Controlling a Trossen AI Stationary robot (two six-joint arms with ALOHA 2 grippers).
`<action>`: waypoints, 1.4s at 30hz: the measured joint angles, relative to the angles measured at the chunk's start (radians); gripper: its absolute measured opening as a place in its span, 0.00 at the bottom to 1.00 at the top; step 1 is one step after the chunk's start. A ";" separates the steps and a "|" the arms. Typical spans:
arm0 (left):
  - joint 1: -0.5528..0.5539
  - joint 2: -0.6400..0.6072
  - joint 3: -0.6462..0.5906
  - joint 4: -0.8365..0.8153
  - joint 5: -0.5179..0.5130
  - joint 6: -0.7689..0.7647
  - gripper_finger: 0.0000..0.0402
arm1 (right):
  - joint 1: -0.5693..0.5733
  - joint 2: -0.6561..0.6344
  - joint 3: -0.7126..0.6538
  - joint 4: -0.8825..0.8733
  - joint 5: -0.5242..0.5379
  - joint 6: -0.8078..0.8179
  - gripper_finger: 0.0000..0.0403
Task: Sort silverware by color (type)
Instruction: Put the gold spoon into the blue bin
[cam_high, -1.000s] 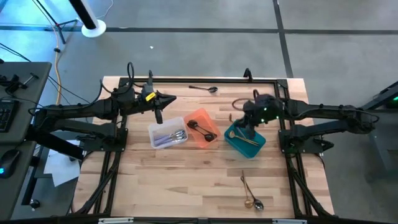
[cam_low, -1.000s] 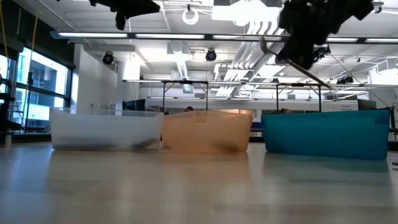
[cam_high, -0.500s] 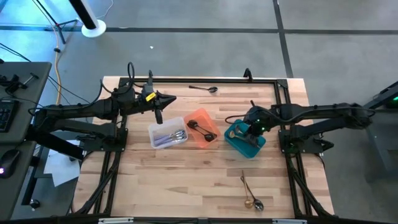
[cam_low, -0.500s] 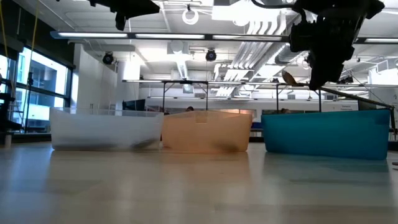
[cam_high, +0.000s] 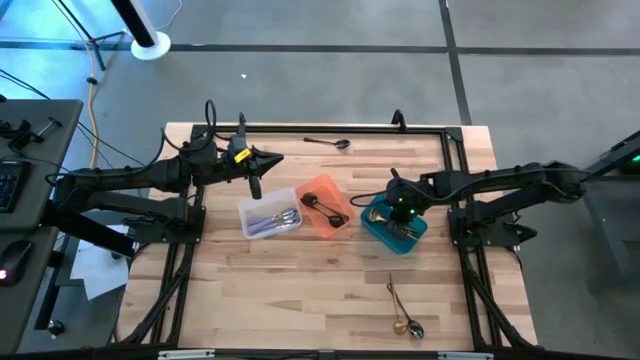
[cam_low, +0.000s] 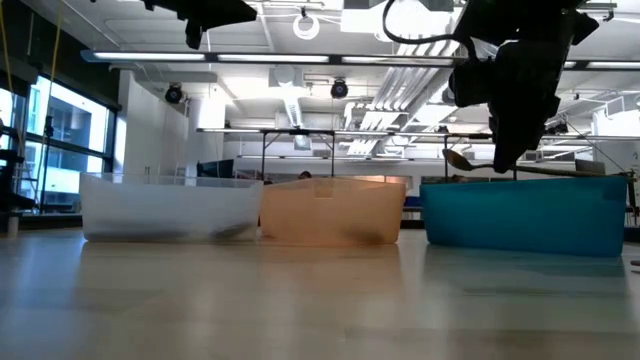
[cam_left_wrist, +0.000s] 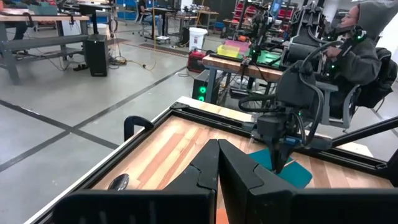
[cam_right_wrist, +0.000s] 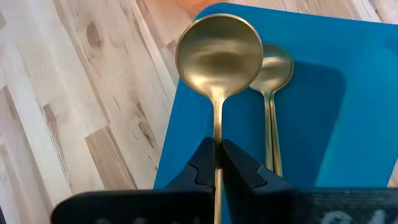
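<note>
My right gripper (cam_high: 397, 208) hangs over the teal bin (cam_high: 412, 238), shut on a gold spoon (cam_right_wrist: 219, 55). A second gold spoon (cam_right_wrist: 272, 70) lies inside that bin. The clear bin (cam_high: 252, 212) holds silver pieces (cam_high: 275, 219), and the orange bin (cam_high: 322, 188) holds black ones (cam_high: 325, 208). A black spoon (cam_high: 328, 143) lies by the table's far edge. Two spoons (cam_high: 402, 312) lie near the near edge. My left gripper (cam_high: 254, 183) is shut on nothing, high above the far side of the clear bin. My right gripper pinches the gold spoon's handle (cam_right_wrist: 216, 138) between its two fingers, a short way behind the bowl. The fingers (cam_low: 507, 150) come from above, slanting down, across the handle. The spoon is lifted clear and about level over the teal bin, its long handle end (cam_low: 590, 171) sticking out behind.
The three bins stand side by side in the table's middle. A dark frame (cam_high: 455, 160) runs along the table's far and side edges. Bare wood lies between the bins and the near edge. A person (cam_left_wrist: 364, 56) sits beyond the table in the left wrist view.
My right gripper has gone down and a little toward the table's near edge, over the teal bin, and has tipped to point more steeply down. The gold spoon has gone with it, from slanting high above the bin to about level near the bin's rim.
</note>
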 joint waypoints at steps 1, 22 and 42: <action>0.000 0.000 0.000 0.000 0.000 0.000 0.00 | 0.000 0.000 0.000 0.000 -0.004 -0.001 0.00; 0.000 0.000 0.000 0.000 0.000 0.000 0.00 | 0.000 0.077 0.131 -0.211 0.013 -0.352 0.00; 0.000 0.000 0.000 0.000 0.000 0.000 0.00 | 0.000 0.230 0.131 -0.137 0.012 -0.477 0.00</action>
